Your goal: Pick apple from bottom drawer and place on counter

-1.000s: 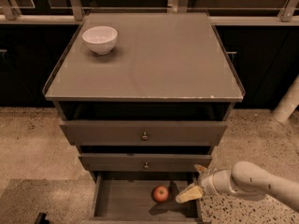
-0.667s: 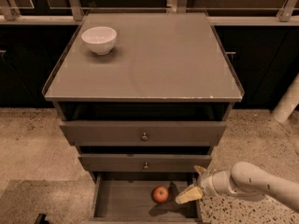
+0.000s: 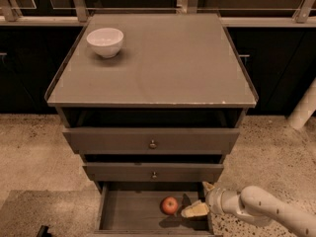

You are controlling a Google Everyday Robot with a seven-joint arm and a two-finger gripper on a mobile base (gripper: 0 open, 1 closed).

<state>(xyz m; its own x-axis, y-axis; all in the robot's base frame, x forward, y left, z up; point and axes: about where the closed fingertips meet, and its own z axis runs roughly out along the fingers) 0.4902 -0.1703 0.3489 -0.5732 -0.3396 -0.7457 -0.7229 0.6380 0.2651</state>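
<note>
A small red apple (image 3: 170, 205) lies on the plank floor of the open bottom drawer (image 3: 128, 211), right of its middle. My gripper (image 3: 193, 206) reaches in from the right on a white arm, at the drawer's right side. One pale finger (image 3: 195, 211) lies just right of the apple, a small gap apart; the other sticks up near the drawer's right wall. The fingers stand open and hold nothing. Above, the grey-beige counter (image 3: 168, 58) tops the cabinet.
A white bowl (image 3: 105, 41) stands at the counter's back left. Two wider drawers with round knobs (image 3: 152, 144) sit slightly pulled out above the bottom drawer. Speckled floor surrounds the cabinet; a white post (image 3: 303, 107) stands at the right.
</note>
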